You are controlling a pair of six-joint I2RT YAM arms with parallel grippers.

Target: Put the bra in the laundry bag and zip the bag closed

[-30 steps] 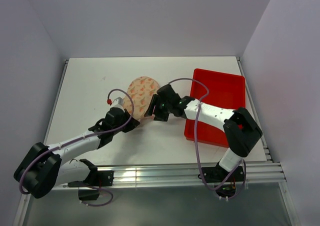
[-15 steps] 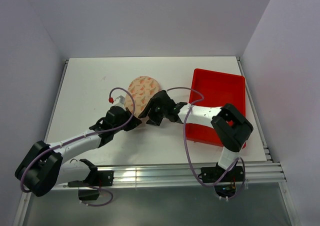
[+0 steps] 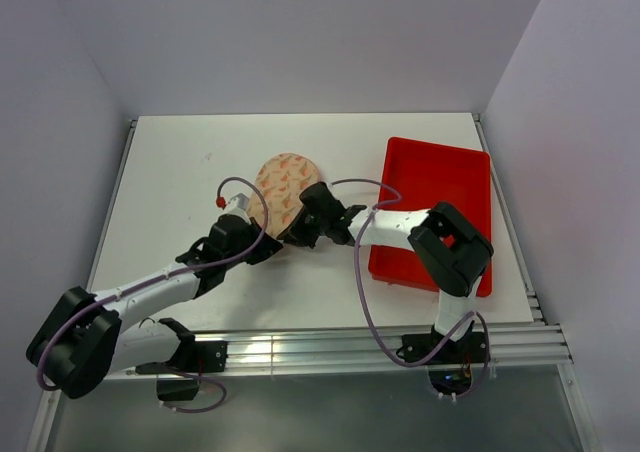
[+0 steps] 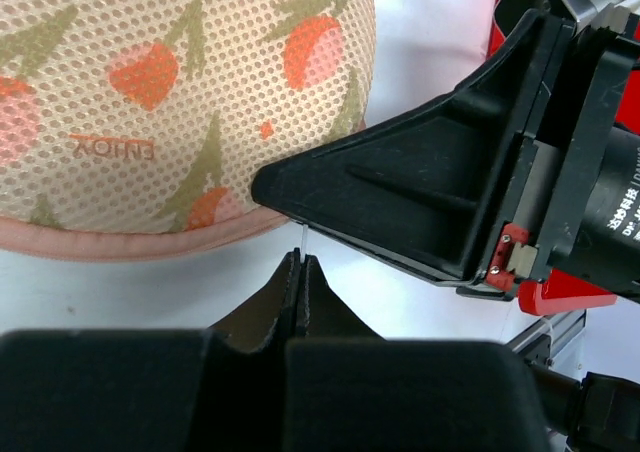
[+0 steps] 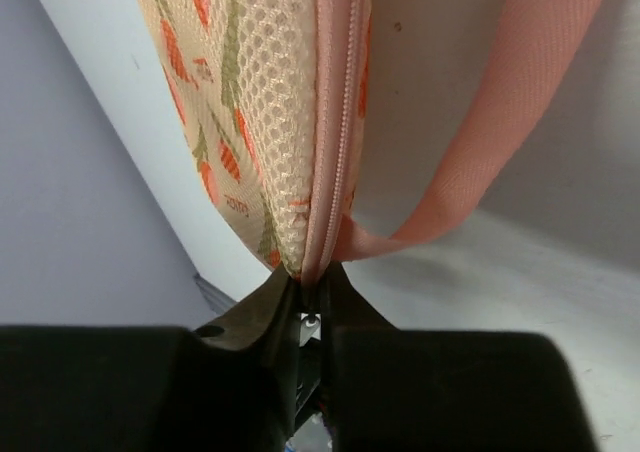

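Note:
The laundry bag (image 3: 283, 180), cream mesh with orange-red print, lies mid-table. Its pink zipper (image 5: 340, 122) runs shut down the edge in the right wrist view, beside a pink loop (image 5: 500, 142). My right gripper (image 3: 292, 234) (image 5: 312, 277) is shut on the bag's near end at the zipper edge. My left gripper (image 3: 272, 247) (image 4: 300, 262) sits just below, jaws shut on a thin pale tab seen edge-on, apparently the zipper pull. The bag's rim (image 4: 170, 92) and the right gripper's black finger (image 4: 400, 192) fill the left wrist view. The bra is hidden.
A red plastic tray (image 3: 440, 187) lies at the right of the table, under the right forearm. White walls stand behind and on both sides. An aluminium rail runs along the near edge by the arm bases.
The right gripper moved left onto the bag's near end and closed there, and its elbow swung left over the tray. The left arm stayed in place, shut.

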